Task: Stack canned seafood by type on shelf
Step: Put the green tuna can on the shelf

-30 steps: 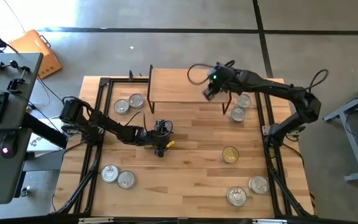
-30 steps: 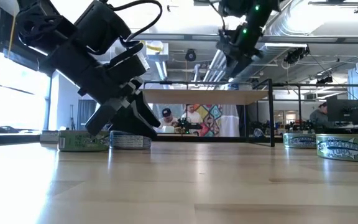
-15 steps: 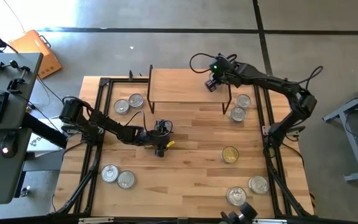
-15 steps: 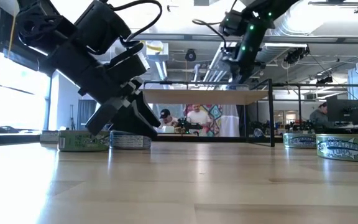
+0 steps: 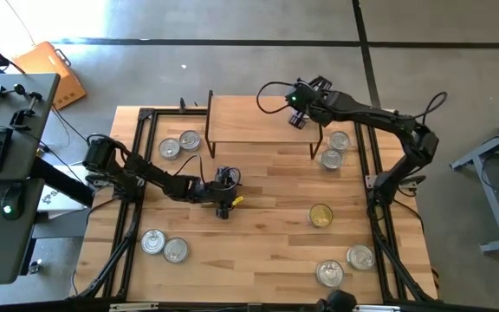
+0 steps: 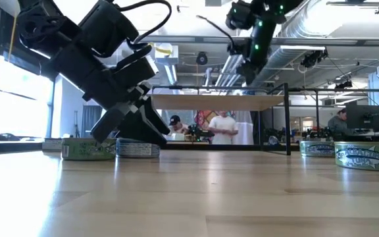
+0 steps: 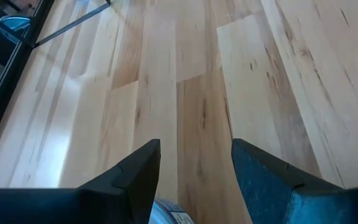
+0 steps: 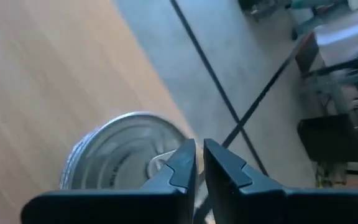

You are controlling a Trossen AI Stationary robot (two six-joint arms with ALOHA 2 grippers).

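Right arm over shelf corner, empty; left arm straddling a tin mid-table.

Right gripper point(image 5: 297, 120) hovers above the shelf point(image 5: 249, 121) at its 3 o'clock end, jaws pinched nearly together on nothing; a silver tin point(image 8: 120, 158) shows just past its fingers. Nearest loose tins point(image 5: 334, 149) sit at about 5 o'clock of it, beside the shelf leg, so the right arm is closer. Left gripper point(image 5: 223, 206) is down at table centre, jaws half open, a tin rim point(image 7: 169, 214) between them; grip unclear.
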